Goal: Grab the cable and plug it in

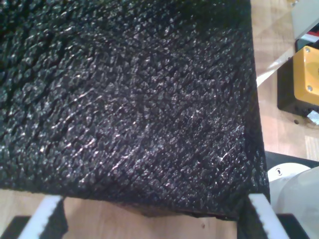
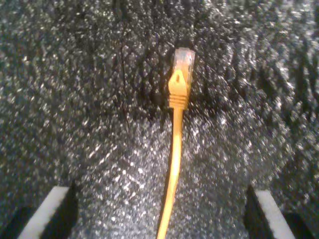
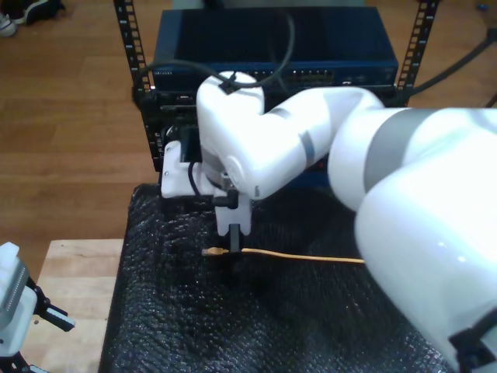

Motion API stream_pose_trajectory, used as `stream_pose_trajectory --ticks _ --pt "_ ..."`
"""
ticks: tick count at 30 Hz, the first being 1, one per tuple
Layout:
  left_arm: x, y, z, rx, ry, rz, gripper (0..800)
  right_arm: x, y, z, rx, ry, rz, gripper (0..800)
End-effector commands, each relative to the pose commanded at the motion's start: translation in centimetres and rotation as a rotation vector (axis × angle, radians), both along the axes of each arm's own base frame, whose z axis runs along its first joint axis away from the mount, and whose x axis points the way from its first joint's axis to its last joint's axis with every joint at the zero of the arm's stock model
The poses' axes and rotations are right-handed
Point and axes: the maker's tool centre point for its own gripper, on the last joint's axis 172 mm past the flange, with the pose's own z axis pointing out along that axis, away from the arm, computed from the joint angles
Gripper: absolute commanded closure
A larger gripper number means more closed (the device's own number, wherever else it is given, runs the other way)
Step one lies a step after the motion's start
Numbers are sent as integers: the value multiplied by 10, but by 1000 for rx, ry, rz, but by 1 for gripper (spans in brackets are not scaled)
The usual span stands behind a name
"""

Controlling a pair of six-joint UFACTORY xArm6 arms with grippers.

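Observation:
The yellow-orange cable (image 2: 173,164) lies flat on the black foam mat (image 2: 75,99), its clear plug (image 2: 182,60) at the tip. My second gripper (image 2: 159,199) is open, and the cable runs between its white fingers (image 2: 52,209) without touching them. In the exterior view the cable (image 3: 303,257) stretches toward that view's right, with the plug (image 3: 211,252) right beside my second gripper (image 3: 233,250). My first gripper (image 1: 154,204) is open over the mat (image 1: 124,99) with nothing between its fingers. It sits at the exterior view's lower left (image 3: 50,315).
A rack (image 3: 140,70) with a blue network switch (image 3: 272,50) stands behind the mat. The second arm's large white body (image 3: 404,186) covers the exterior view's right. A yellow and black box (image 1: 305,74) sits on the wooden table (image 3: 74,272) beside the mat's edge.

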Motion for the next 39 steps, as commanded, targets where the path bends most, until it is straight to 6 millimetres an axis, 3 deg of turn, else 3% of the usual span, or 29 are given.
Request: stream_pose_trajectory --ticks 2,6,11,25,35,39 --pt "1 -3 0 -1 1 -8 0 -5 6 -8 -16 0 4 14" --pt "9 -18 3 -12 6 -16 0 -1 -2 -19 -71 -22 -15 16" --pt "11 -18 1 1 7 -9 0 2 -7 -30 -101 -27 -15 28" --pt "10 -19 1 -5 12 -12 0 17 12 -41 -69 -56 -5 171" --pt "8 -20 2 -11 15 -14 0 20 14 -50 -73 -72 8 311" --pt "8 -20 2 -12 16 -15 0 21 14 -49 -73 -77 -7 322"
